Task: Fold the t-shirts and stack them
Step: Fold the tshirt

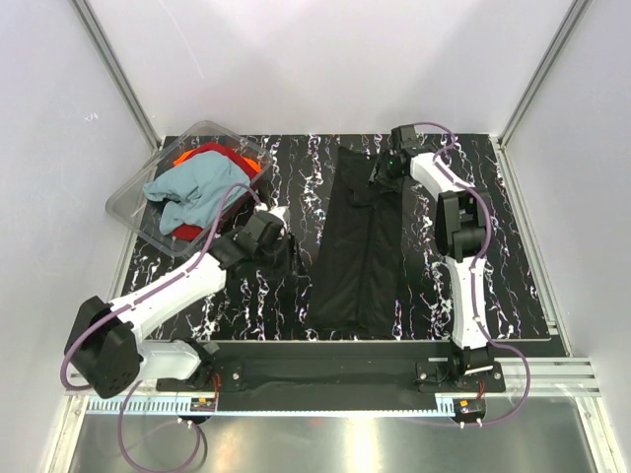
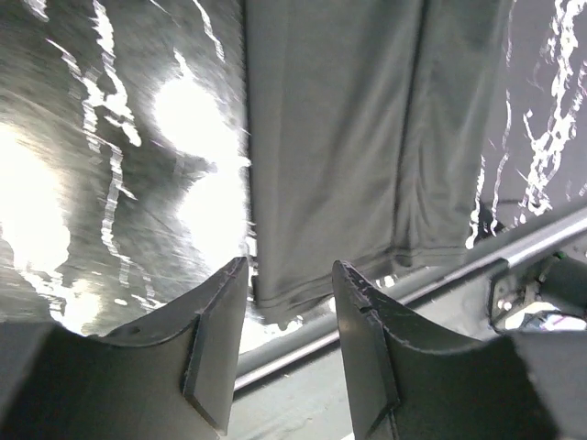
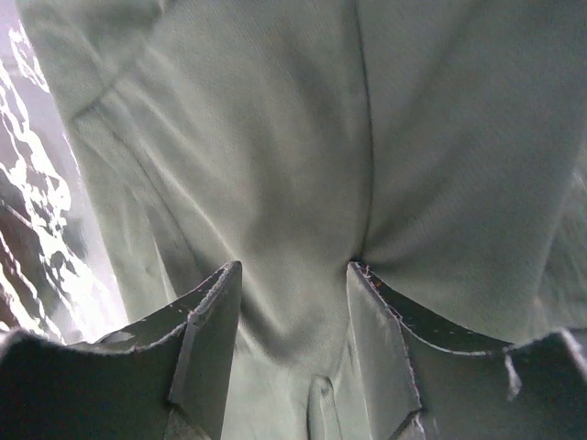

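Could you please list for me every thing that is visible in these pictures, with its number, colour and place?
black t-shirt: one, black, laid as a long strip on the middle of the table
blue t-shirt: one, dusty teal-blue, crumpled on top inside the tub
red t-shirt: one, red-orange, in the tub, mostly under the blue t-shirt
tub: one, clear plastic, far left part of the table
table: one, black with white veins
left arm: one, white and black, reaching toward the middle
right arm: one, white and black, reaching far
left gripper: open, left of the black t-shirt
right gripper: open, over the black t-shirt's far end
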Available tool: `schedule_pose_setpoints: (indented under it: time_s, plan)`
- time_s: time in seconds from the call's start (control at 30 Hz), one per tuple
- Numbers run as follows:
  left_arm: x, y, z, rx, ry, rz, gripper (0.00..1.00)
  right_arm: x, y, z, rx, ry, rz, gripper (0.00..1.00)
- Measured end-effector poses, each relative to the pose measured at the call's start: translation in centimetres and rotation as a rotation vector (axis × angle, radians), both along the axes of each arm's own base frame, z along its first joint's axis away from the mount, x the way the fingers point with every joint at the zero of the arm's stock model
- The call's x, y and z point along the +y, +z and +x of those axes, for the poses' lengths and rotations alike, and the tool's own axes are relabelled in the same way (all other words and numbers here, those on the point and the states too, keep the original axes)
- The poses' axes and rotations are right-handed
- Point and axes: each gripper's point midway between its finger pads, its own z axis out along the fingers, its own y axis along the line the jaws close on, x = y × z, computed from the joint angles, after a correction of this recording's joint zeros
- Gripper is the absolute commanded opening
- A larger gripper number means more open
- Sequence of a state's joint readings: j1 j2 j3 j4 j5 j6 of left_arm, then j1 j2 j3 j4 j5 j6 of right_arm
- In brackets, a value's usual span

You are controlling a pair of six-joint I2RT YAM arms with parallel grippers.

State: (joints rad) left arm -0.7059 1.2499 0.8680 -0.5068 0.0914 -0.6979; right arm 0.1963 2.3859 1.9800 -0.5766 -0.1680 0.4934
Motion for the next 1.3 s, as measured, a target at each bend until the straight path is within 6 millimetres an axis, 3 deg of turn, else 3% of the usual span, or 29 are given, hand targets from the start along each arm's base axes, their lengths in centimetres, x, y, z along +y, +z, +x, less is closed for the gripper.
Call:
schedule_pose_setpoints:
  time_s: [0.23, 0.5, 0.73, 0.87, 1.07, 1.2, 1.3]
  plan:
    - [3.7, -0.7, 2.2, 0.005, 0.063, 0.062, 0.47, 1.5, -0.1, 3.0, -0.065, 0.042, -0.022, 0.55]
    - [3.3, -2.2, 1.6, 0.058, -0.004, 0.074, 0.48, 2.7, 0.2, 5.7, -0.12, 0.058, -0.004, 0.56]
    - [1.5, -3.5, -0.3, 0.122, -0.067, -0.047, 0.47, 3.3, 0.6, 4.8, -0.09, 0.074, -0.005, 0.64]
    - [1.4, -4.5, -1.8, 0.173, -0.086, -0.073, 0.47, 3.1, 2.1, 3.8, -0.073, 0.077, -0.011, 0.7]
    - [0.8, -4.1, -3.0, 0.181, -0.131, -0.139, 0.49, 2.5, 8.2, 0.4, -0.074, 0.076, 0.003, 0.74]
    - [0.1, -3.9, -3.9, 0.19, -0.163, -0.211, 0.5, 1.7, 11.8, -5.3, -0.041, 0.06, 0.037, 0.72]
    - [0.0, -3.9, -4.4, 0.201, -0.166, -0.235, 0.52, 0.8, 12.6, -10.8, 0.01, 0.042, 0.062, 0.7]
